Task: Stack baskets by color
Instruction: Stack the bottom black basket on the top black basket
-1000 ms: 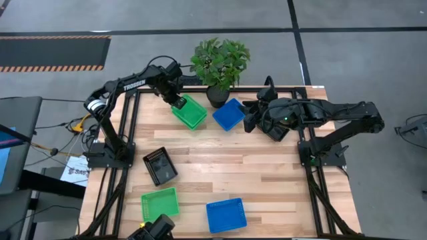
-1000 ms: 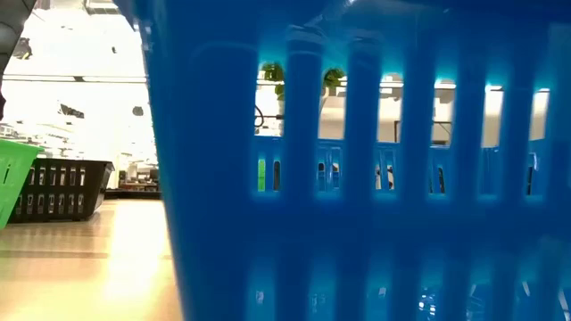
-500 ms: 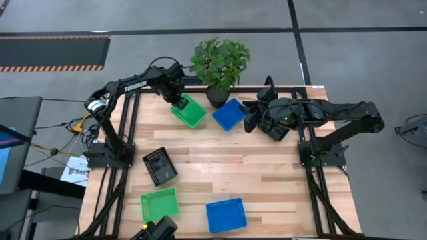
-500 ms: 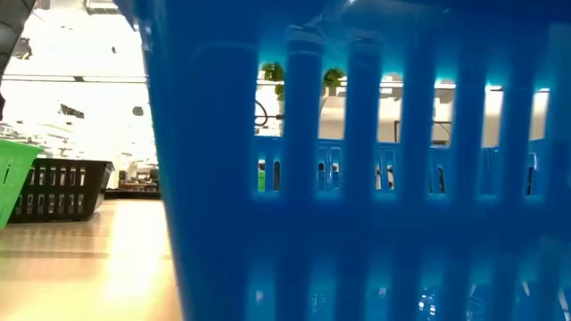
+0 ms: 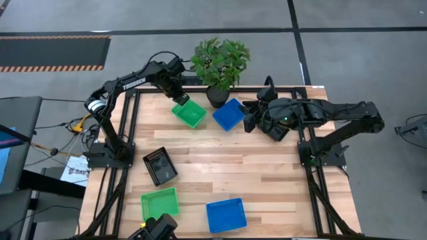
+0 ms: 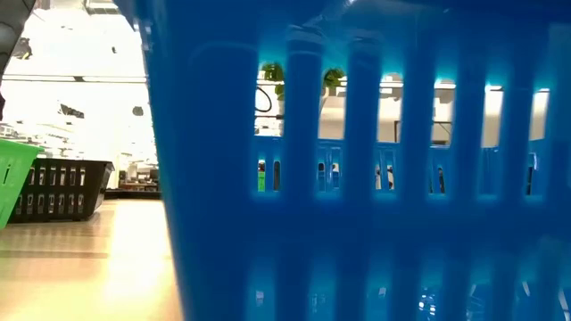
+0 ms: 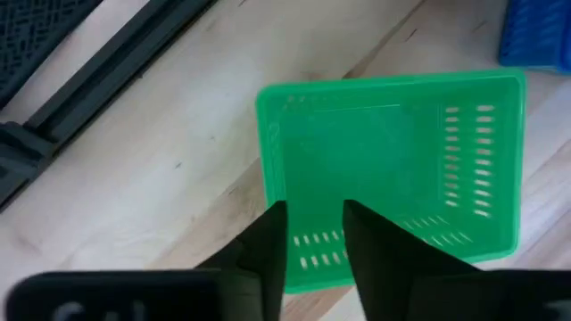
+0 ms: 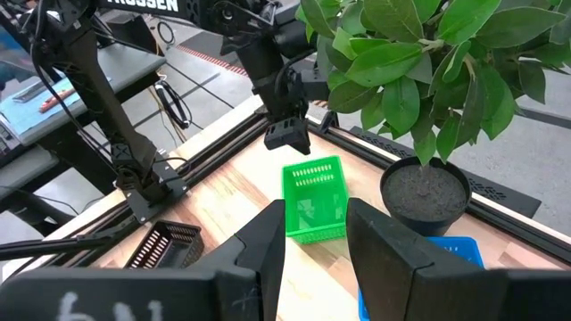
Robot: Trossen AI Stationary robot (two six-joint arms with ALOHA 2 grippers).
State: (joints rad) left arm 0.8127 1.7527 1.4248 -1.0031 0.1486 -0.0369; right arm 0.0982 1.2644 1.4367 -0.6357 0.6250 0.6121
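– High view: report, largest item first.
– Wooden counter [image 5: 267, 167]. A potted plant [image 5: 220, 63] stands at its far edge. Six baskets show, all lying singly. The far green basket [image 5: 189, 113] and the far blue basket [image 5: 229, 115] sit either side of the pot. One black basket [image 5: 160, 165] is mid-left, the other under the right arm. The near green basket [image 5: 160, 203] and the near blue basket [image 5: 225, 215] lie at the front edge. The low view is almost filled by a blue mesh wall.
– Left end effector [image 5: 179, 100]?
– Released. It hangs over the far green basket's outer rim. The right wrist view shows it above the basket, not touching. Its own wrist view shows nothing between the fingers [image 7: 272, 250].
– Right end effector [image 5: 250, 119]?
– Released and empty, just beside the far blue basket.
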